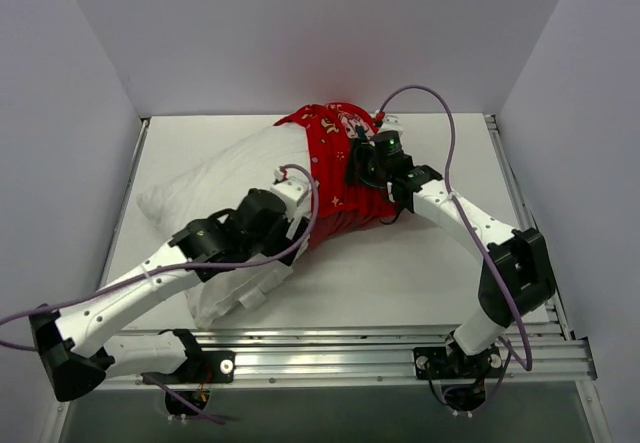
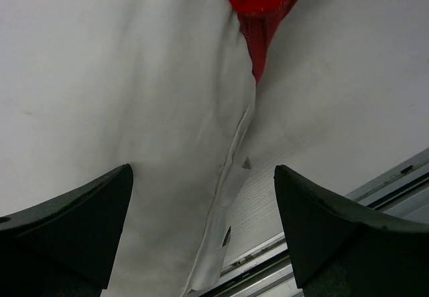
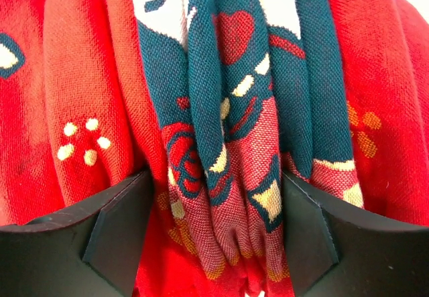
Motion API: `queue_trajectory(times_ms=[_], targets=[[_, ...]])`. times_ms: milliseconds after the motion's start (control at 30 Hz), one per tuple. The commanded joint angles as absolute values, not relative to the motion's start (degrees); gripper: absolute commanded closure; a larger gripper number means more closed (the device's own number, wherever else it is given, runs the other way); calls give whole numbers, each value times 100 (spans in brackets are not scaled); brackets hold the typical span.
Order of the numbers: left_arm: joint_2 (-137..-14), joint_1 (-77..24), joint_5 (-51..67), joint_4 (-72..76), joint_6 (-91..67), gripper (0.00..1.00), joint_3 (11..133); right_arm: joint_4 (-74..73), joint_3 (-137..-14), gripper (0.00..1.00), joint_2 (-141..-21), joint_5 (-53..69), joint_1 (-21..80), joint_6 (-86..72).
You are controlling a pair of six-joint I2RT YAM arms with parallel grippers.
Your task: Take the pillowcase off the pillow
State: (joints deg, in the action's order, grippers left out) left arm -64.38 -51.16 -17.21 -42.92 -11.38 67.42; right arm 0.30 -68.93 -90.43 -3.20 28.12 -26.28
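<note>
Closest to the overhead camera is the mounting rail (image 1: 340,355) at the near edge of the table (image 1: 420,273). Beyond it, the pillow (image 1: 200,188) lies diagonally, its near-left portion bare and white. The pillowcase (image 1: 330,158) is bunched over the far-right end only. My left gripper (image 1: 288,178) sits over the bare pillow, just beside the red edge. My right gripper (image 1: 362,166) is on the red fabric.

Left wrist view: my fingers (image 2: 74,223) stand wide apart, released, with nothing between them. White pillow and its tag (image 2: 224,243) lie below; the red edge is ahead.

Right wrist view: my fingers (image 3: 100,236) are still part open around gathered folds of the pillowcase.

Status: stripping is judged more than half done. Remaining: draw the cover off the far end until the pillow is fully free.
</note>
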Motion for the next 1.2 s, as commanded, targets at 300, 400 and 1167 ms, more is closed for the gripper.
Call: queue_trajectory(times_ms=[300, 400, 1167], targets=[[-8928, -5977, -5422, -5202, -2715, 6, 7171, 255, -7172, 34, -9369, -70, 2865, -2619], [-9595, -5942, -5652, -5256, -3067, 0, 7216, 211, -7084, 34, -9247, -62, 2883, -2593], [-8253, -5590, -4087, -4298, -2549, 98, 7312, -290, -5853, 34, -7804, -184, 3199, -2795]])
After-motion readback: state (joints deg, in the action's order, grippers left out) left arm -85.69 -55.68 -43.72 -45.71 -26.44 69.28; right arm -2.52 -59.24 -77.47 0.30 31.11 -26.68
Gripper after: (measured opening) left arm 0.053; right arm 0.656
